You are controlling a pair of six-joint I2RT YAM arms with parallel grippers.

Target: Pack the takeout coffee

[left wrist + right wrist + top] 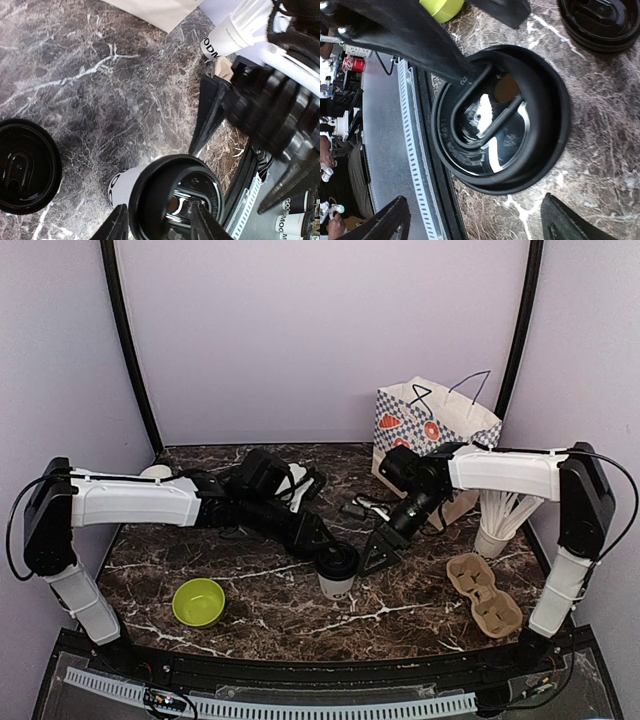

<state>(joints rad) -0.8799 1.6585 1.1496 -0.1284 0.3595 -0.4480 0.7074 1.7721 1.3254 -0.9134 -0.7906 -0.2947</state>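
A lidded cup [337, 570] stands upright mid-counter [260, 590], toward the near edge. The left gripper [322, 542] is closing on its lid from the left. The right gripper [382, 548] hovers just right of it, fingers spread wide, clear of the cup. A second lid lies near.

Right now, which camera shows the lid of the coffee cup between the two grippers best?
Right wrist: the lid fills the frame from above, rim and raised ridges clear. Left wrist shows the lid cropped at the bottom edge; top external shows the lid tiny.
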